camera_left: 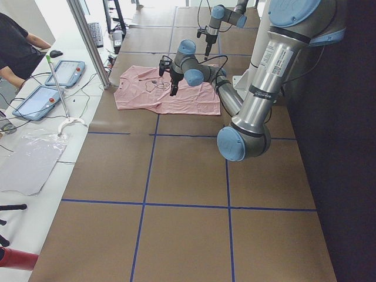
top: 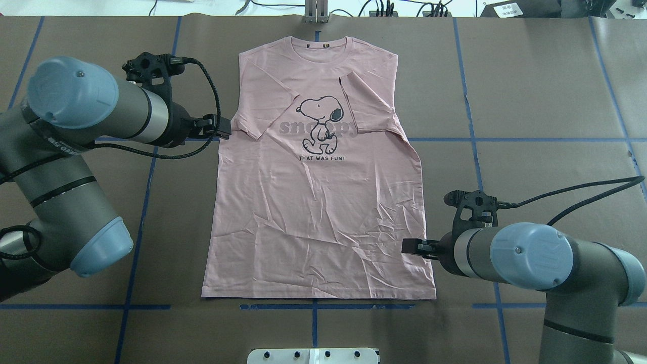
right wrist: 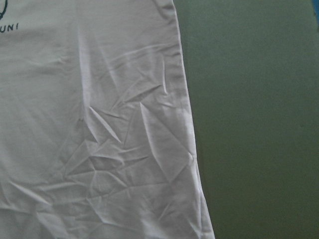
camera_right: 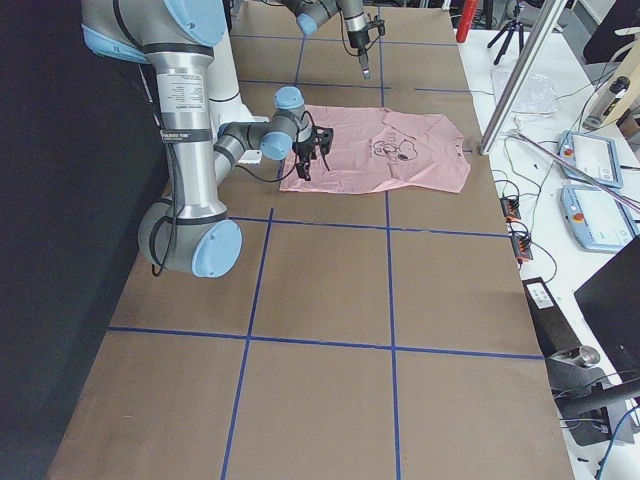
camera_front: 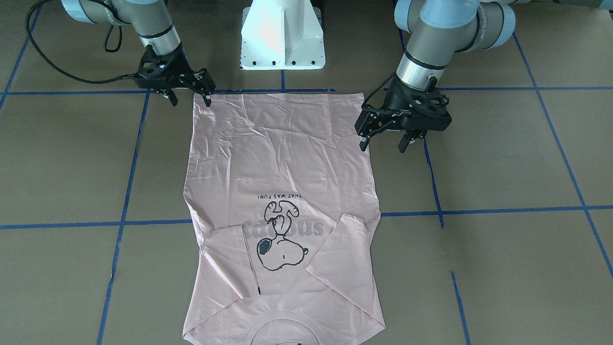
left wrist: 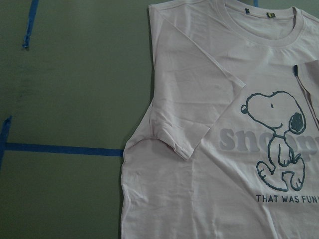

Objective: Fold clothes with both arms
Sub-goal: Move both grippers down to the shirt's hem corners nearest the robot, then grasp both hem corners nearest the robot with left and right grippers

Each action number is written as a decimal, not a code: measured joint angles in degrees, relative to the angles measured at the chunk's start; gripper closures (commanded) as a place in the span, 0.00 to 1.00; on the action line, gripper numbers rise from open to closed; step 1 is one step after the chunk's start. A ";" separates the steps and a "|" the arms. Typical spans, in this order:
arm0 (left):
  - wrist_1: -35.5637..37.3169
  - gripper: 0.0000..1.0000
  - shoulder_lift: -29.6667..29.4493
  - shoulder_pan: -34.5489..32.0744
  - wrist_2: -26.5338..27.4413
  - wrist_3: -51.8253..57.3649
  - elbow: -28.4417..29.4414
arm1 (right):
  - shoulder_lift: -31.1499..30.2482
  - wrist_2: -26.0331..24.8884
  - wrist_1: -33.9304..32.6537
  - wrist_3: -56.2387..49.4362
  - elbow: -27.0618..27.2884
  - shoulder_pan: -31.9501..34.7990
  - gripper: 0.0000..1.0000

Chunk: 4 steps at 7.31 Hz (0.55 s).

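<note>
The light pink T-shirt [camera_front: 282,158] lies flat and face up on the brown table, collar away from the robot, both sleeves folded in on either side of the dog print [top: 321,124]. It also shows in the wrist views [left wrist: 199,124] [right wrist: 99,124]. My left gripper [camera_front: 383,143] is open and empty, hovering just outside the shirt's edge by its sleeve [top: 222,126]. My right gripper [camera_front: 190,99] is open and empty, over the hem corner nearest the robot [top: 412,246]. Neither gripper holds cloth.
The white pedestal base [camera_front: 282,33] stands at the table's robot side. Blue tape lines [top: 530,139] cross the brown table. An operator [camera_left: 14,44], tablets [camera_left: 35,103] and a metal pole [camera_left: 88,41] are along the far edge beyond the collar.
</note>
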 measured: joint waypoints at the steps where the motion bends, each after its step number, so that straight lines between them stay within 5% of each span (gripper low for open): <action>1: 0.00 0.00 -0.01 0.07 0.02 0.00 -0.06 | -0.02 -0.49 0.13 0.31 -1.00 -1.38 0.01; 4: 0.00 0.00 -0.41 0.35 -0.04 -0.05 0.01 | 0.41 -0.48 0.23 0.42 -4.43 -3.85 0.01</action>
